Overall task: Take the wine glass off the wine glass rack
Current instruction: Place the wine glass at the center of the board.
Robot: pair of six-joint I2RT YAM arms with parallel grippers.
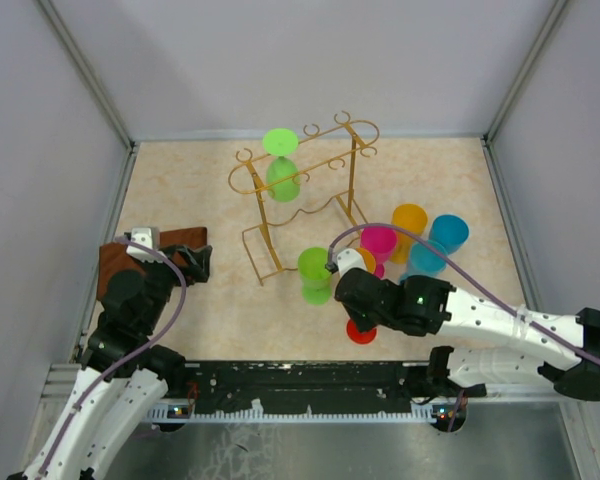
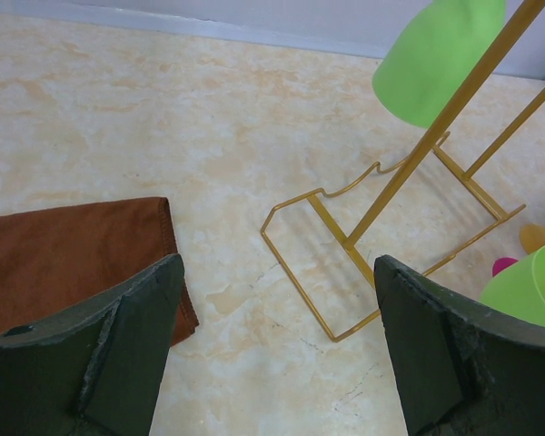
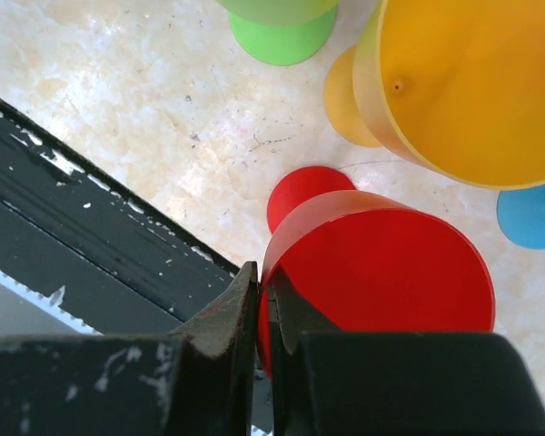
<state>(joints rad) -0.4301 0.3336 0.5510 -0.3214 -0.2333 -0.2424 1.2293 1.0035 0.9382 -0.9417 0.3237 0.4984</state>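
Observation:
The gold wine glass rack (image 1: 302, 190) stands mid-table, and a green wine glass (image 1: 282, 172) hangs upside down from its top rails. The left wrist view shows that glass's bowl (image 2: 436, 54) above the rack's upright (image 2: 409, 163). My right gripper (image 3: 263, 292) is shut on the rim of a red wine glass (image 3: 381, 263), one finger inside the bowl and one outside. The glass's red foot (image 1: 361, 331) shows near the front edge under the right arm (image 1: 395, 303). My left gripper (image 1: 195, 262) stands open and holds nothing, left of the rack.
A brown cloth (image 1: 150, 255) lies at the left under the left arm. A second green glass (image 1: 314, 272) stands in front of the rack. Pink (image 1: 378, 243), orange (image 1: 409, 222) and blue (image 1: 442, 240) glasses cluster at the right. A black rail (image 3: 91, 236) runs along the front edge.

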